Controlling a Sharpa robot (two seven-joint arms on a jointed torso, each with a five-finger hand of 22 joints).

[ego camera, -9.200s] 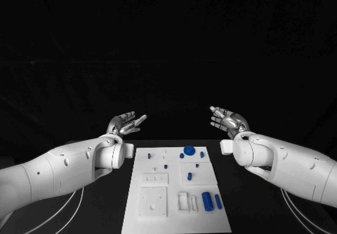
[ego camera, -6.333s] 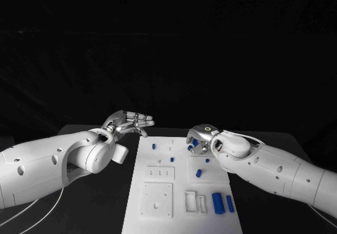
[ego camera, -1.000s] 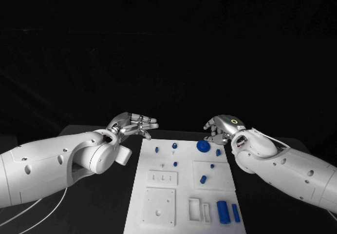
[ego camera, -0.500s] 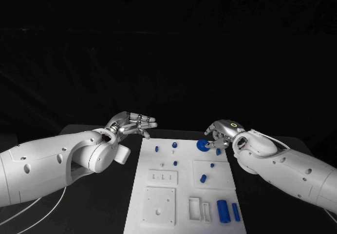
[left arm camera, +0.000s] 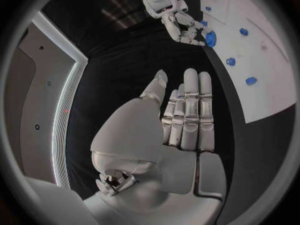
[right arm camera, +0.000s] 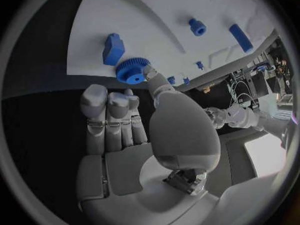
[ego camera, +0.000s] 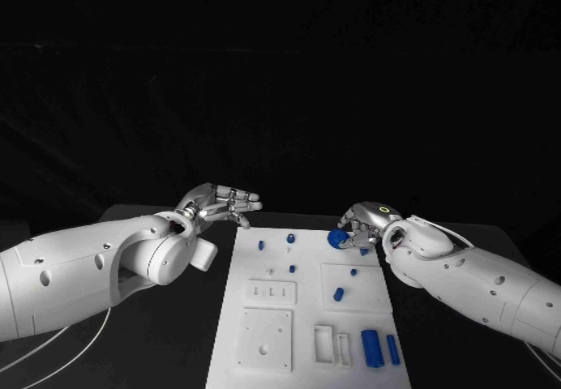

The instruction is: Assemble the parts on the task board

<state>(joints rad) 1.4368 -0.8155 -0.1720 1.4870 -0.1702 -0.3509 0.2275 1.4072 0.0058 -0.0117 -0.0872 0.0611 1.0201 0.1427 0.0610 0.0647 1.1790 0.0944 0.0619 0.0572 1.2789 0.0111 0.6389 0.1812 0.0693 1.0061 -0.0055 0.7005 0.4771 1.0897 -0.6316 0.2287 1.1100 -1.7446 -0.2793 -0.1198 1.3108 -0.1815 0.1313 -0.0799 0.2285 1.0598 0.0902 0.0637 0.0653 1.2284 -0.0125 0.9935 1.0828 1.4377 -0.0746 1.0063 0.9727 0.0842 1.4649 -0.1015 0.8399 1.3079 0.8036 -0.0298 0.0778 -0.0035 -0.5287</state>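
Right hand [ego camera: 365, 220] touching blue gear [ego camera: 338, 238] at far right corner of white board [ego camera: 306, 324], grip unclear; left hand [ego camera: 220, 203] empty, fingers apart, beside board's far left corner.

White arms [ego camera: 82, 267], silver-fingered hands [ego camera: 220, 203]

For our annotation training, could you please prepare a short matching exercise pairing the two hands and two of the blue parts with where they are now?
Things:
1. left hand
2. right hand
3. blue gear
4. large blue cylinder

Places:
A. near end of the task board, lying flat
B. at the blue gear, fingertip touching it
C. off the board's far left corner, holding nothing
D. far right part of the board

Pairs: 1-C, 2-B, 3-D, 4-A
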